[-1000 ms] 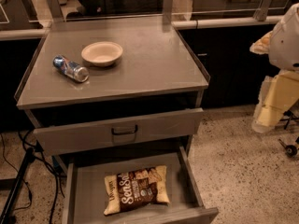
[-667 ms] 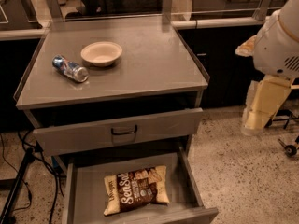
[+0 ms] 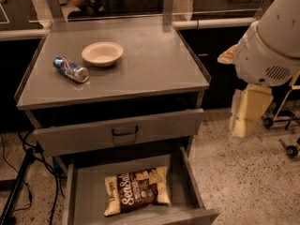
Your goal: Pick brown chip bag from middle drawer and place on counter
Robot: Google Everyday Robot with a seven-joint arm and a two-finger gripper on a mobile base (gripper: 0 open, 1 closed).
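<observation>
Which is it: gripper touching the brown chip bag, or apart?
Apart. Camera view: the gripper hangs over the floor beside the cabinet, well clear of the brown chip bag lying in the open middle drawer.

Counter (image 3: 154, 64): bowl (image 3: 102, 53) & can (image 3: 71, 69) rest on it, just beside each other, view-left.
Gripper (image 3: 241, 125): is seen R of counter, apart.
</observation>
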